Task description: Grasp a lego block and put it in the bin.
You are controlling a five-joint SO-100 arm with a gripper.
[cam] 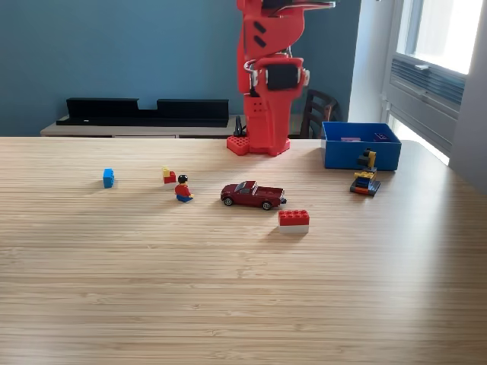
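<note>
Counter [228, 304]: pale wood-grain, carrying loose pieces. Bin [361, 154]: bright blue, open-topped, at the far edge toward the exterior view's right, small pieces inside. Just before it stood a small yellow-and-dark lego build [365, 181]. Red-and-white lego block [294, 220] lay near the middle, beside a dark red toy car [253, 195]. Further left: a minifigure [183, 189], a small red-and-yellow piece [168, 176], a blue brick [109, 177]. Red arm [268, 84] stood folded upright at the far edge; its hand could not be made out, so spread or pressed together cannot be told.
</note>
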